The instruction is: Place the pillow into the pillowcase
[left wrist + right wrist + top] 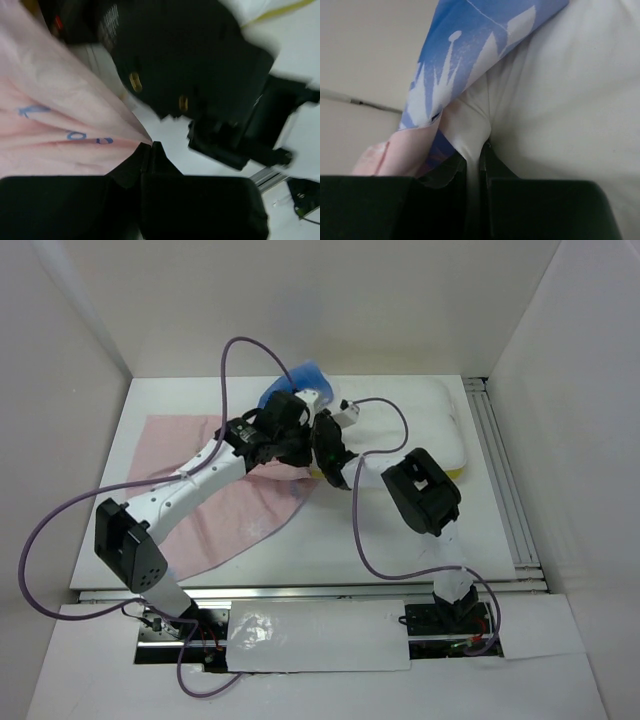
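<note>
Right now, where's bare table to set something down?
Bare table between the pillow and the near edge, and a strip behind the pillowcase. Crowded where the left gripper and right gripper meet at the pillow's left end.

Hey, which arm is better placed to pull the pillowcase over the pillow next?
Probably left. The left gripper is shut on the pillowcase, on its pink side, so it can draw the cover on. The right gripper pinches white fabric of the pillow and seems better used holding it.
</note>
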Available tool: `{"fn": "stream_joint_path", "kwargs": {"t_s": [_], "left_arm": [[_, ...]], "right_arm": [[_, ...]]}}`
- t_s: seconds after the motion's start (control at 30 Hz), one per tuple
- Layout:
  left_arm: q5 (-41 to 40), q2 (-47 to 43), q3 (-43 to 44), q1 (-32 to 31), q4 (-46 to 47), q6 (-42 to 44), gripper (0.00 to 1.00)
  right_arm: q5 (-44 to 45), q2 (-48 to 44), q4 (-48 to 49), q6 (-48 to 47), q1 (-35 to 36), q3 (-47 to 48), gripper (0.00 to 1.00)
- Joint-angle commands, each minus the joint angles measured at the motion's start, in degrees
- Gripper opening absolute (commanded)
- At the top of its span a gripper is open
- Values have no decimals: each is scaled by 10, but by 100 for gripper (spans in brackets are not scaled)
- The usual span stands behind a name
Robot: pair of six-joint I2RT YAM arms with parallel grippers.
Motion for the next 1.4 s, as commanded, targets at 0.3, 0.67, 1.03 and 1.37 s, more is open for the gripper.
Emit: {"fn": "stream_joint_path", "kwargs": {"t_s": [0.3, 0.67, 1.03, 1.37], "left_arm": [[-37, -8, 52, 80, -16, -37, 90], [-84, 64, 60, 109, 1, 43, 99], [-36, 200, 132, 109, 13, 131, 99], [-21, 295, 193, 109, 19, 100, 0]], "right_arm": [[-199, -216, 179, -60, -3, -303, 48], [-124, -373, -138, -266, -65, -288, 94], [-441, -118, -329, -593, -253, 70, 100], [-332, 47, -399, -485, -241, 109, 87]]}}
